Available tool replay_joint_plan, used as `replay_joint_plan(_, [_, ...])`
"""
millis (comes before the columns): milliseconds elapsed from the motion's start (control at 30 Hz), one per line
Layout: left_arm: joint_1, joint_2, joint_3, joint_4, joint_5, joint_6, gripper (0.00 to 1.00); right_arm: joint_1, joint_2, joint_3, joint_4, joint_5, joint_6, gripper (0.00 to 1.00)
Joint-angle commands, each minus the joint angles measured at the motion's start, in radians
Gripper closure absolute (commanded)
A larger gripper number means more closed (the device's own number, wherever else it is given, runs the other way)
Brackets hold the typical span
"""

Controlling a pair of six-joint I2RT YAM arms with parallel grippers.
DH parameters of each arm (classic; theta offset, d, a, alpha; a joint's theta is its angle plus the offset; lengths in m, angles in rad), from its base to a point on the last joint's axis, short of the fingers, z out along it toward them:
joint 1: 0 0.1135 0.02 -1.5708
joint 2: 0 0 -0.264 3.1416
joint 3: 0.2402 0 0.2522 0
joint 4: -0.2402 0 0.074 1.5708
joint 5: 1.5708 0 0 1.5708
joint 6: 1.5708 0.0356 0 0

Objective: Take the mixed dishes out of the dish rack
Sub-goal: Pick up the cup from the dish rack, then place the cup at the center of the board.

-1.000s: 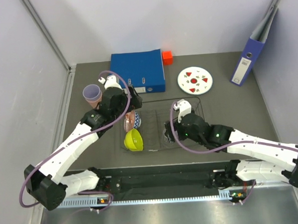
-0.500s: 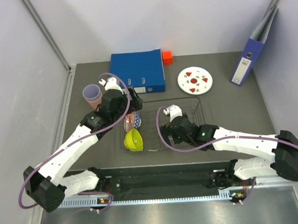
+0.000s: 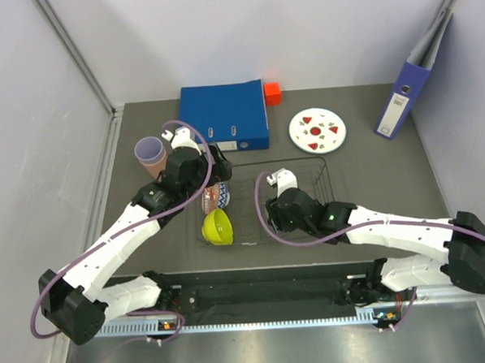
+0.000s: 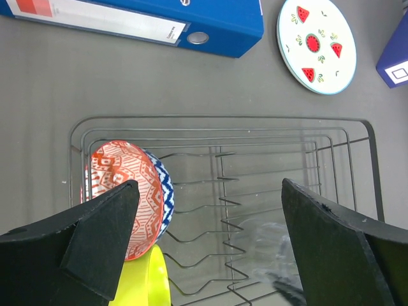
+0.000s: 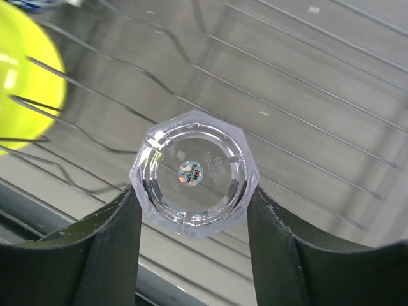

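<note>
The dark wire dish rack [image 3: 307,163] sits mid-table. The brown-blue patterned bowl [image 4: 121,185] and the lime-yellow bowl [image 4: 145,280] stand on edge at its left end. My right gripper [image 5: 194,194] is low inside the rack, shut on the clear tumbler [image 5: 194,169], one finger on each side, the tumbler's base facing the camera. My left gripper [image 4: 207,191] hovers open and empty above the rack's left part [image 3: 218,173], by the patterned bowl [image 3: 215,195]. The white plate with red marks [image 3: 317,130] lies on the table behind the rack. A lilac cup [image 3: 150,150] stands far left.
A blue binder [image 3: 224,116] lies flat behind the rack with a small orange-red cube [image 3: 272,92] beside it. A second blue binder [image 3: 412,79] leans upright at the far right wall. Grey walls close in on both sides.
My right gripper has come down and closed on the tumbler. My left arm has barely moved.
</note>
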Motion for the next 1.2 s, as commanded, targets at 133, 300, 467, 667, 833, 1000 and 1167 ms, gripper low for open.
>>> replay_joint_plan(133, [-0.004,-0.047,-0.023,0.070,-0.012,-0.010,0.03,0.019,-0.302,0.189,-0.098,0.264,-0.060,1.00])
replay_joint_plan(300, [-0.004,-0.047,-0.015,0.132,0.056,-0.044,0.01,-0.150,-0.404,0.122,0.019,0.118,0.039,1.00])
replay_joint_plan(467, [-0.002,-0.085,-0.078,0.292,0.223,-0.094,0.01,-0.401,-0.508,-0.045,0.254,-0.322,0.190,1.00])
replay_joint_plan(667, [0.012,-0.138,-0.254,0.765,0.523,-0.252,0.23,-0.686,-0.485,-0.240,0.840,-0.817,0.539,1.00])
replay_joint_plan(833, [0.012,-0.066,-0.288,0.948,0.650,-0.379,0.50,-0.762,-0.398,-0.332,1.218,-0.906,0.803,1.00])
replay_joint_plan(1000, [0.012,-0.047,-0.345,1.108,0.657,-0.456,0.44,-0.762,-0.296,-0.354,1.365,-0.905,0.868,1.00])
replay_joint_plan(1167, [0.008,-0.014,-0.305,1.116,0.700,-0.464,0.33,-0.757,-0.272,-0.349,1.353,-0.894,0.843,1.00])
